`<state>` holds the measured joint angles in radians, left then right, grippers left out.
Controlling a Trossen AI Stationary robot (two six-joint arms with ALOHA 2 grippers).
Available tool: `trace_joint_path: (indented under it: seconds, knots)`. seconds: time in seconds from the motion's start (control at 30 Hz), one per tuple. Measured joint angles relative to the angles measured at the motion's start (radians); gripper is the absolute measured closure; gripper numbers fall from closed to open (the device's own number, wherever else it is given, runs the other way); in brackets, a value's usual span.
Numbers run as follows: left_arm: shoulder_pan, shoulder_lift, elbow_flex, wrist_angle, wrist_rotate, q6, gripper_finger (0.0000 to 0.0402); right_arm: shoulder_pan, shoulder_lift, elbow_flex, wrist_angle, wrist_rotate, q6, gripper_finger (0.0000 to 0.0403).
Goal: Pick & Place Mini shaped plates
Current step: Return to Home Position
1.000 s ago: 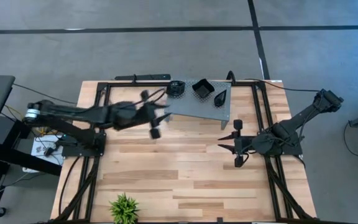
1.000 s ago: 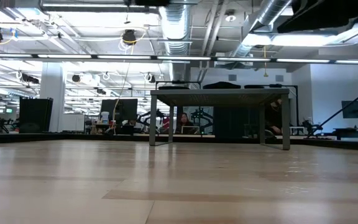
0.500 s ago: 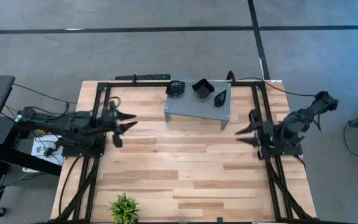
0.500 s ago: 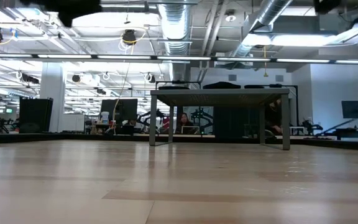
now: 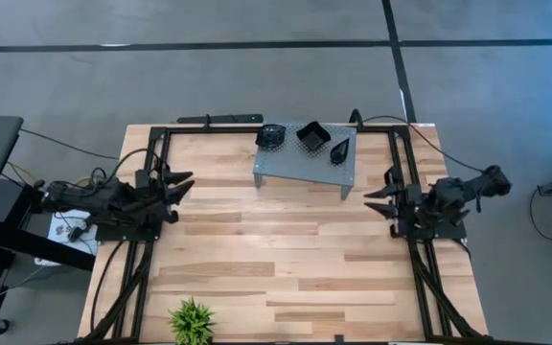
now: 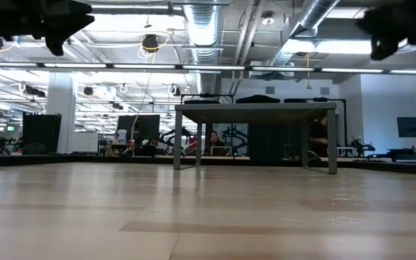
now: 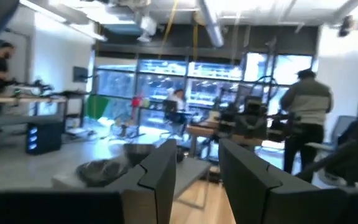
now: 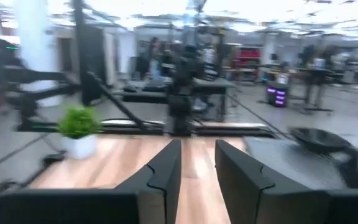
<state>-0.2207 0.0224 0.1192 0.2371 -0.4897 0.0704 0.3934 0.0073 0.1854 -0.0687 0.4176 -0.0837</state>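
Three glossy black mini plates rest on top of the grey perforated shelf (image 5: 305, 161) at the table's far middle: a round one (image 5: 271, 135), a wavy-edged square one (image 5: 312, 137) and a teardrop one (image 5: 339, 149). My left gripper (image 5: 181, 184) is open and empty at the table's left edge, its fingers pointing toward the shelf. My right gripper (image 5: 379, 199) is open and empty at the table's right edge, just right of the shelf's near right corner. The left wrist view (image 7: 196, 180) shows the shelf with a plate (image 7: 101, 168) beyond the fingers. The right wrist view (image 8: 197, 177) shows a plate (image 8: 319, 138).
A small green plant (image 5: 192, 321) stands at the table's near edge, left of middle; it also shows in the right wrist view (image 8: 79, 124). Black frame rails (image 5: 151, 153) run along the table's left, right and far sides. Bare wood (image 5: 276, 240) lies between the arms. People stand in the room beyond.
My left gripper has drawn back from beside the shelf's left end toward the table's left edge, empty. My right gripper has pulled back toward the table's right edge and a little toward the far edge. The three plates have stayed on the shelf.
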Motion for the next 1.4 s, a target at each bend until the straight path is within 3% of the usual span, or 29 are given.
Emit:
trace_joint_path:
  seconds: [0.17,0.37,0.6,1.4]
  knots:
    - [0.019,0.02,-0.023,-0.012,-0.042,-0.008,0.0279,-0.092,0.005,-0.029,-0.016,-0.035,0.05,0.031]
    - [0.02,0.014,-0.092,-0.001,-0.053,-0.051,0.0279,-0.152,0.012,-0.032,-0.013,-0.154,0.075,0.031]
    - [0.021,0.036,-0.113,-0.039,-0.06,-0.148,0.028,-0.181,-0.005,-0.173,0.16,-0.156,0.085,0.031]
    - [0.021,0.072,-0.113,0.034,-0.06,-0.128,0.0279,-0.213,-0.001,-0.176,0.121,-0.155,0.13,0.031]
